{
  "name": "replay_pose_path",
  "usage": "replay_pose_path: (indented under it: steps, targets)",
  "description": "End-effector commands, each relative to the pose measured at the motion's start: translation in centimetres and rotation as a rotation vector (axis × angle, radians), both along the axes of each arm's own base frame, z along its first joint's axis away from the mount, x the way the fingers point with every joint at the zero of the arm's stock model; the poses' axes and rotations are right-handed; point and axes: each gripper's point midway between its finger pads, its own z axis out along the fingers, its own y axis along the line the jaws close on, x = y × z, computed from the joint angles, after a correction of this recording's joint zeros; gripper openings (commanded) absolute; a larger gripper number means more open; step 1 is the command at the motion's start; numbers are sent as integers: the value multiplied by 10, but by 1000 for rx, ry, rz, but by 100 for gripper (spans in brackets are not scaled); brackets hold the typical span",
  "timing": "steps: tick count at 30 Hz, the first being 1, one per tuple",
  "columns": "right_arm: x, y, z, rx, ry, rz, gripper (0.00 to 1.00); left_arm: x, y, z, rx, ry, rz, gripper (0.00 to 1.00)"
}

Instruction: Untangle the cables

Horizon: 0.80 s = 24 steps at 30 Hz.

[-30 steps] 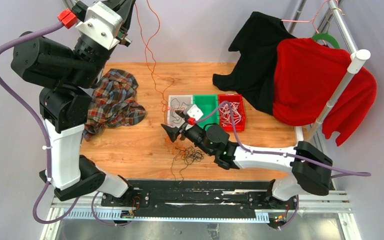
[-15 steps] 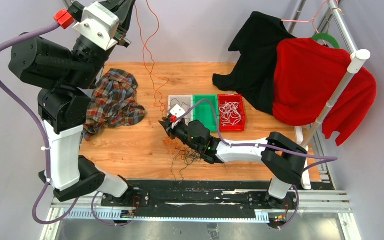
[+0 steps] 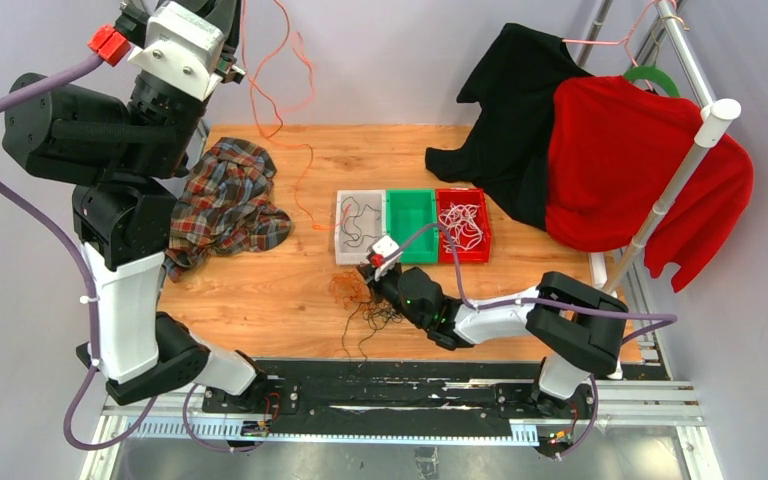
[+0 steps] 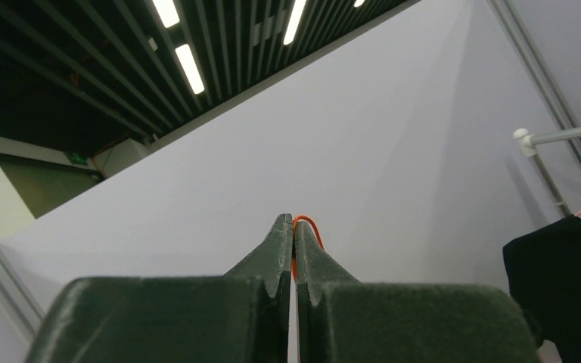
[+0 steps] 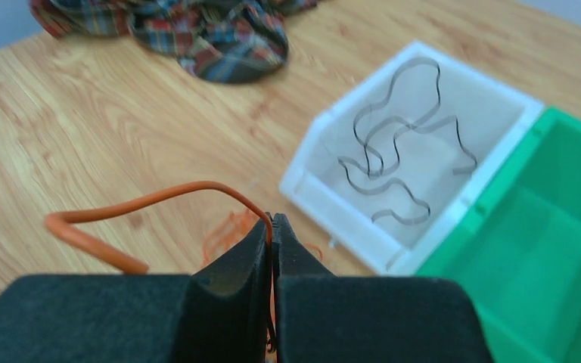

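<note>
Pale grey walls [image 3: 410, 60] enclose a wooden table [image 3: 260, 300], a metal clothes rack [image 3: 698, 150] right, strip lights [image 4: 189, 68] overhead.

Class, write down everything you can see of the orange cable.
The orange cable is a very thin, flexible, plastic-looking strand. The shut right claw pinches one loop low over the wooden table, beside an orange-and-black tangle. The raised left claw, also shut, pinches an orange loop; strands dangle from it to the table. Whether both are one cable is unclear.
</note>
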Motion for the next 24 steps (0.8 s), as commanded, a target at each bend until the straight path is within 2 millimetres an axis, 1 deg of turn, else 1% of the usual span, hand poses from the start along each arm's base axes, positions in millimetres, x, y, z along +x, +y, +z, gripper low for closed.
replay_pose_path:
  steps: [1,3,7,8,9,11,15,16,19,24]
  targets:
    - [2,-25,-7,54,28,-88,1,-6,14,22,-60,-81,53,0]
    - [0,-34,-19,37,43,-103,1,-6,9,20,-52,-70,26,1]
    - [-6,-49,-21,39,56,-117,1,4,-10,2,-17,4,-35,0]
    - [-8,-52,-18,47,62,-115,4,9,-16,-7,-4,37,-51,0]
    - [-12,-55,-14,58,69,-108,11,17,-25,-19,12,78,-70,0]
    - [-17,-62,-14,60,90,-104,28,29,-41,-41,43,150,-104,0]
    - [-28,-80,-17,80,130,-108,51,55,-71,-85,87,292,-153,0]
    - [-30,-85,-17,87,137,-112,54,61,-78,-96,97,326,-165,0]
    - [-33,-105,-19,111,156,-159,57,77,-98,-125,126,411,-189,1]
    - [-29,-143,-9,169,169,-302,61,102,-128,-168,167,525,-213,0]
